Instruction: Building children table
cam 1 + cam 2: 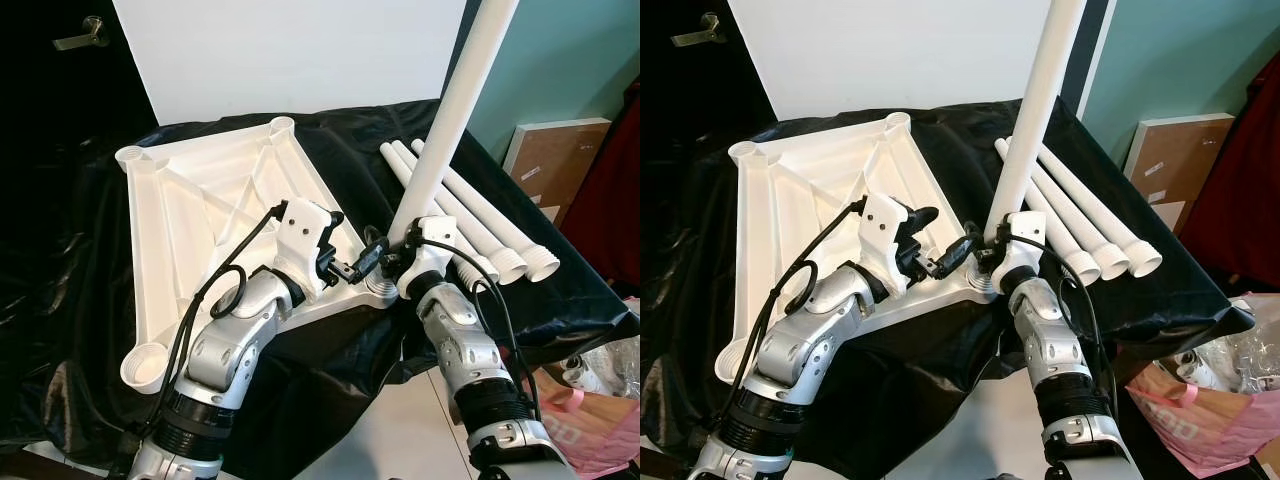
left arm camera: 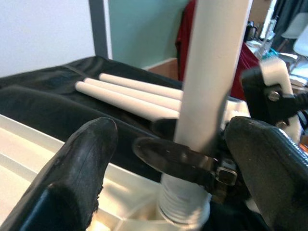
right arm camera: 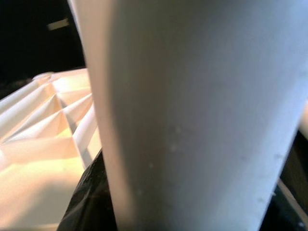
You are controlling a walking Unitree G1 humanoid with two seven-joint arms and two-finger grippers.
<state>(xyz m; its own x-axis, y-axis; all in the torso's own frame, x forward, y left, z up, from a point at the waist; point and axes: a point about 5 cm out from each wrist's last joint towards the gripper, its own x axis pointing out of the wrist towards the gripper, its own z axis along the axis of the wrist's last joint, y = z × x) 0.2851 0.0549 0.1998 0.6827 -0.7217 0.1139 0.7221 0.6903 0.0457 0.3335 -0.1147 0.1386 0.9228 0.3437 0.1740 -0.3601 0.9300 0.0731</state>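
A white ribbed tabletop (image 1: pixel 210 215) lies upside down on the black-draped counter (image 1: pixel 90 330), mostly beyond and left of the left claw (image 1: pixel 352 266), whose fingers are spread apart beside the near corner socket. A long white leg (image 1: pixel 445 120) stands nearly upright in that socket, leaning slightly right, grasped low by the right claw (image 1: pixel 400 255). Three spare legs (image 1: pixel 480 225) lie just right of it, threaded ends toward the robot.
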